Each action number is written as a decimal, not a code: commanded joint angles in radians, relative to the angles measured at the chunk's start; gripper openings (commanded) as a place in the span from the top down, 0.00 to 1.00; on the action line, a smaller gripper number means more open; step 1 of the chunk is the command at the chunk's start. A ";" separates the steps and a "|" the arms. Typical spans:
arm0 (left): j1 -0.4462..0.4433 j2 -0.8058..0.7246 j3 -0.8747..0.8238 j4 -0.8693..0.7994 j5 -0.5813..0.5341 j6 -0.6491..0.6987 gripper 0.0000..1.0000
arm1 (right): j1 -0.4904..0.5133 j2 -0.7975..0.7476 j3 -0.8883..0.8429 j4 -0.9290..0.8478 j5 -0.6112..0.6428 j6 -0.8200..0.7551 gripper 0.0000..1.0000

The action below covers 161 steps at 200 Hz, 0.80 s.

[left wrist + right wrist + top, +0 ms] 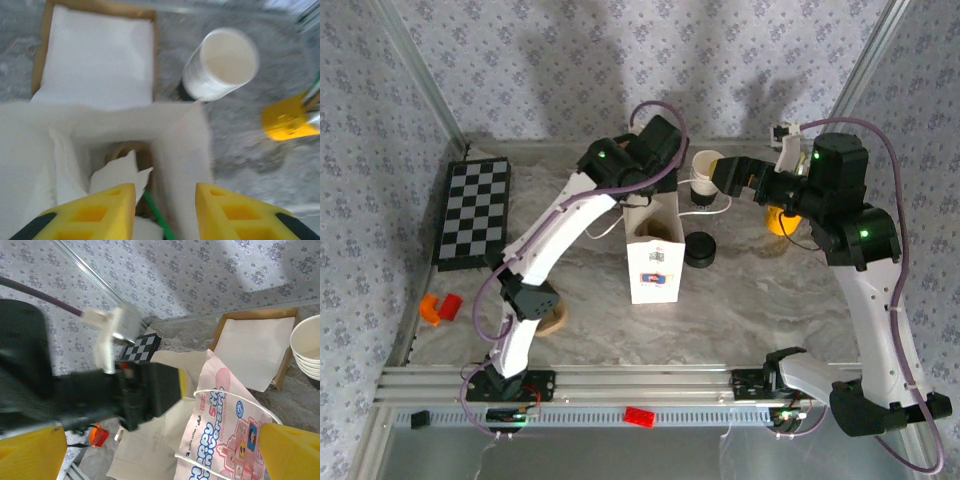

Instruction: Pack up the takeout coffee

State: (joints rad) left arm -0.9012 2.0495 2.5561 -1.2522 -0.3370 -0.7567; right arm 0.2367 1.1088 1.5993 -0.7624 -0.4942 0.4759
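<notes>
Left claw point(165, 210) hangs over the open mouth of the bag point(654, 265), its fingers partly spread with nothing pinched between them. Crumpled paper point(117, 172) lies below it inside the bag. Right claw point(162, 452) is spread wide and empty, at the far side beside the cups point(706, 163). Something black-topped stands on the counter point(760, 300) just right of the bag, nearer than both claws. From above only a black lid reads clearly; what is under it is hard to make out. The bag's inside is blurred.
</notes>
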 commanded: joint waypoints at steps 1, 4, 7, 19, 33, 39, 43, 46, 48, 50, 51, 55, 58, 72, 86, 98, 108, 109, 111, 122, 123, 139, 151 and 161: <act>0.001 -0.095 0.042 0.039 0.022 0.051 0.63 | -0.007 0.008 0.020 -0.019 -0.008 -0.001 0.00; 0.001 -0.106 0.036 0.044 0.021 0.057 0.62 | -0.007 0.009 0.019 -0.021 -0.007 -0.003 0.00; 0.001 -0.120 0.027 0.053 0.022 0.064 0.62 | -0.007 0.011 0.020 -0.023 -0.006 -0.005 0.00; 0.002 -0.178 -0.016 0.073 0.007 0.085 0.61 | -0.007 0.020 0.024 -0.036 -0.004 -0.017 0.00; 0.014 -0.260 -0.096 0.097 -0.023 0.111 0.60 | -0.002 0.032 0.026 -0.059 0.006 -0.032 0.00; 0.018 -0.299 -0.141 0.109 -0.042 0.124 0.59 | 0.000 0.037 0.028 -0.073 0.015 -0.039 0.00; 0.026 -0.330 -0.177 0.117 -0.053 0.131 0.58 | 0.003 0.040 0.029 -0.084 0.020 -0.045 0.00; 0.032 -0.350 -0.203 0.125 -0.059 0.135 0.57 | 0.006 0.043 0.030 -0.091 0.023 -0.049 0.00; 0.038 -0.363 -0.222 0.130 -0.060 0.137 0.57 | 0.006 0.045 0.030 -0.096 0.025 -0.051 0.00; 0.045 -0.381 -0.243 0.135 -0.059 0.139 0.56 | 0.009 0.046 0.029 -0.100 0.027 -0.053 0.00; 0.049 -0.385 -0.253 0.137 -0.060 0.139 0.56 | 0.011 0.047 0.029 -0.103 0.029 -0.055 0.00; 0.065 -0.420 -0.295 0.148 -0.055 0.139 0.56 | 0.015 0.051 0.028 -0.109 0.032 -0.059 0.00; 0.079 -0.444 -0.322 0.157 -0.049 0.138 0.56 | 0.020 0.054 0.029 -0.117 0.034 -0.062 0.00; 0.170 -0.560 -0.499 0.209 0.001 0.122 0.56 | 0.047 0.068 0.039 -0.163 0.057 -0.082 0.00; 0.293 -0.677 -0.706 0.296 0.111 0.101 0.56 | 0.084 0.084 0.056 -0.236 0.123 -0.108 0.01; 0.410 -0.751 -0.853 0.354 0.210 0.062 0.55 | 0.107 0.097 0.074 -0.298 0.169 -0.116 0.00; 0.496 -0.789 -0.950 0.398 0.294 0.044 0.55 | 0.118 0.103 0.082 -0.333 0.182 -0.118 0.00; 0.505 -0.792 -0.961 0.402 0.303 0.041 0.55 | 0.120 0.104 0.083 -0.336 0.182 -0.118 0.00; 0.519 -0.796 -0.980 0.411 0.322 0.036 0.55 | 0.124 0.103 0.082 -0.340 0.183 -0.117 0.00; 0.600 -0.808 -1.066 0.456 0.408 0.001 0.55 | 0.140 0.103 0.080 -0.367 0.203 -0.113 0.00; 0.606 -0.808 -1.075 0.462 0.417 -0.002 0.55 | 0.142 0.103 0.079 -0.369 0.204 -0.112 0.00; 0.682 -0.789 -1.186 0.565 0.544 -0.048 0.55 | 0.149 0.100 0.076 -0.394 0.218 -0.105 0.00; 0.708 -0.753 -1.231 0.650 0.597 -0.073 0.52 | 0.149 0.093 0.063 -0.398 0.223 -0.091 0.00; 0.712 -0.710 -1.256 0.702 0.611 -0.090 0.49 | 0.144 0.088 0.052 -0.401 0.233 -0.083 0.00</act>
State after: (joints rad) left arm -0.2115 1.2751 1.3525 -0.7593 0.0875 -0.7670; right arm 0.3820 1.2137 1.6463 -1.0985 -0.3107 0.3874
